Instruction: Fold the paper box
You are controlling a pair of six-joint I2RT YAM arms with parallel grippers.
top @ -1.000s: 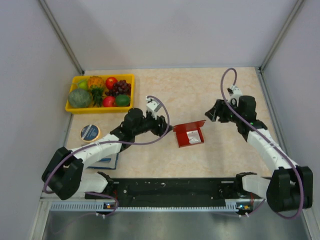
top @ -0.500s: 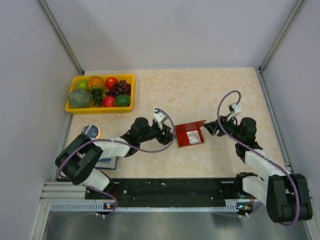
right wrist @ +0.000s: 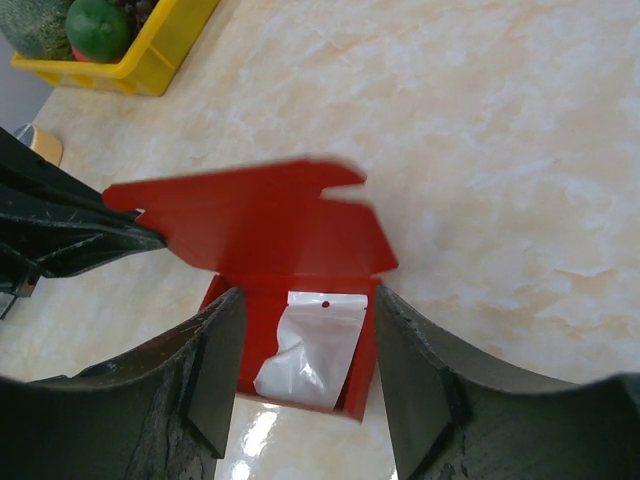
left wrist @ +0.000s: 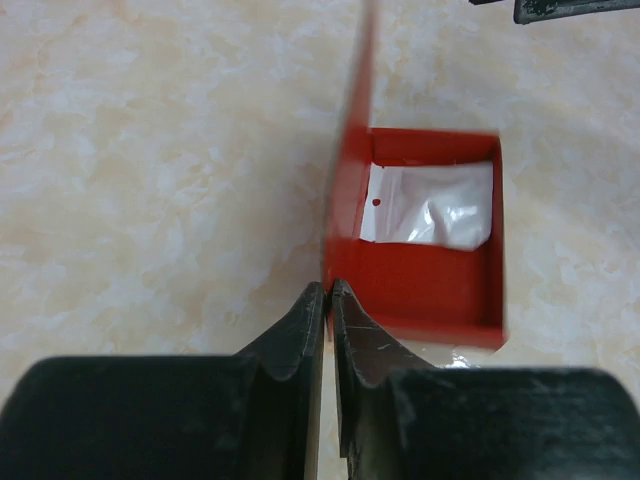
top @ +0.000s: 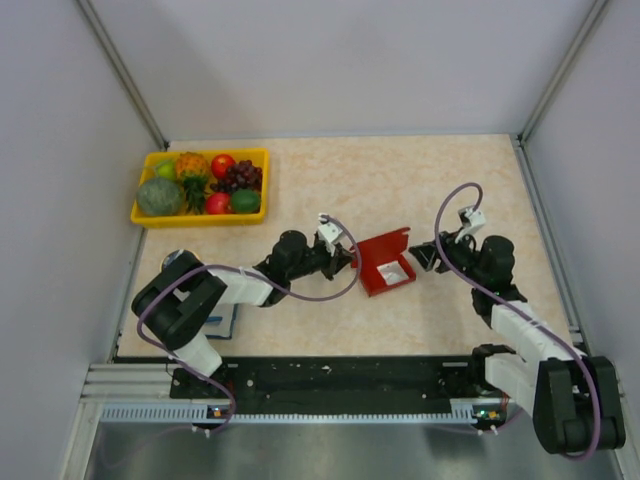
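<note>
1. The paper box (top: pixel 380 250) lies on the beige marbled worktop (top: pixel 400 180), about midway between the two arms. Its shallow red tray part is open upward, and a lid flap with a notched edge stands up along its far side
2. A small whitish plastic packet (left wrist: pixel 430 205) with a punched hole near one edge rests inside the box. Its face looks plain white in both wrist views
3. The left claw (left wrist: pixel 328 290) reaches in low from the left. Its fingers are drawn together to a thin slit and pinch the thin red cardboard at the left edge of the upright flap
4. The right claw (right wrist: pixel 305 295) sits just beside the box's right end with its fingers half open. The box shows between them in the wrist view, but whether the pads touch its walls cannot be told
5. A yellow fruit tray (top: pixel 190 219) stands at the far left of the worktop, well apart from the box. It holds a pineapple, dark grapes, and red and green fruit
6. A round tin (top: pixel 174 258) lies near the left arm, partly hidden behind it, and its label is too small to read
</note>
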